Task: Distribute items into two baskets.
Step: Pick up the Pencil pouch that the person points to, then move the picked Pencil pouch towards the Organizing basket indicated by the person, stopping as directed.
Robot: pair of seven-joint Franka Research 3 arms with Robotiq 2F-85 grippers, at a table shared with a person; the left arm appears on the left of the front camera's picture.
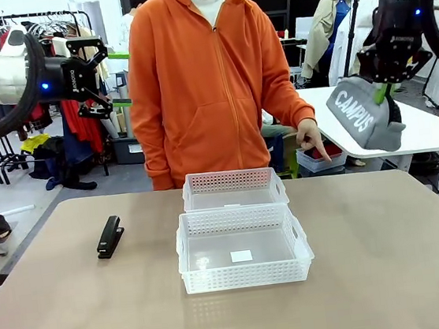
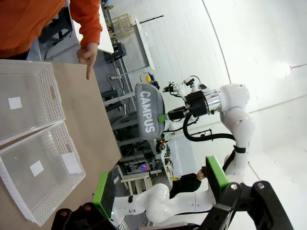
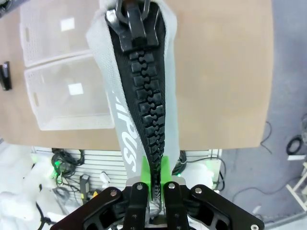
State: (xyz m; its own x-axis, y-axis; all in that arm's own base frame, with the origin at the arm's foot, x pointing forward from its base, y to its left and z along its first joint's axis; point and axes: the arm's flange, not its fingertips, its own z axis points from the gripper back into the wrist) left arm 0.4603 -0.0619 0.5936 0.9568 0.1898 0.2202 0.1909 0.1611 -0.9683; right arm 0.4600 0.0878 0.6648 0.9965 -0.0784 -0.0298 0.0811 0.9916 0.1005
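Note:
My right gripper [image 1: 386, 75] is shut on the grey "CAMPUS" pouch [image 1: 365, 116], which hangs high above the table's far right corner. In the right wrist view the pouch's black zip [image 3: 144, 96] runs up from between the shut pads [image 3: 151, 177]. The black stapler [image 1: 110, 236] lies on the table at the left. Two white lattice baskets stand mid-table, one behind the other [image 1: 246, 275]. My left gripper [image 1: 115, 79] hangs open and empty high at the left. Its green pads [image 2: 103, 194] frame the distant pouch [image 2: 147, 117].
A person in an orange hoodie [image 1: 202, 79] stands at the far edge behind the baskets. One hand [image 1: 310, 140] points a finger down near the far right of the table. White tables and clothes racks stand beyond. The tan tabletop [image 1: 389, 264] is bare on the right.

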